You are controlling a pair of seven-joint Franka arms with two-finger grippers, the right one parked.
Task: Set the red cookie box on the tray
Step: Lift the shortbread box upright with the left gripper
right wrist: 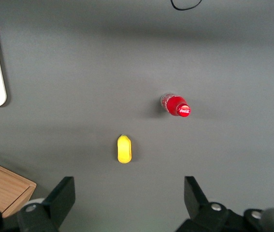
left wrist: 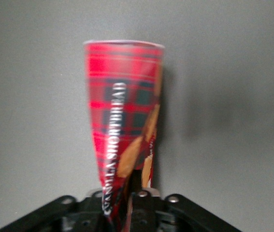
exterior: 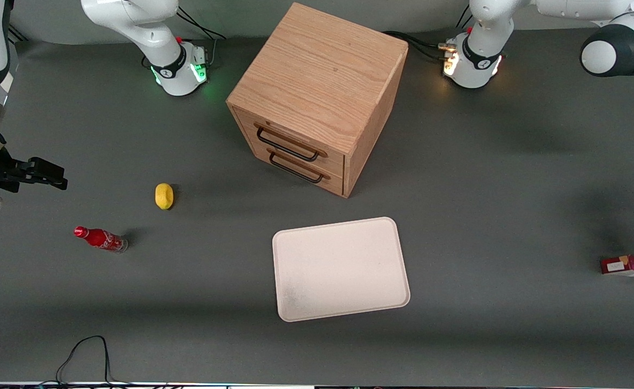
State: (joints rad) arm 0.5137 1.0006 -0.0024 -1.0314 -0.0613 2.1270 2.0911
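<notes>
Showing at the working arm's end of the table, the long red cardboard cookie box (exterior: 630, 265) is held well apart from the flat off-white plastic tray (exterior: 295, 310). Closer up, the gripper (left wrist: 136, 195) is clamping the box's end; gripped there, the box may pivot or slip during transfer.

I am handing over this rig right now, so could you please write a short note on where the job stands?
Left tool: shut on the red cookie box, at the working arm's end of the table.
Red cookie box: in the tool's grip, not on the tray.
Tray: bare, nearer the front camera than the wooden drawer cabinet.
Done: box gripped.
Left: carry it to the tray, set it down, release.
</notes>
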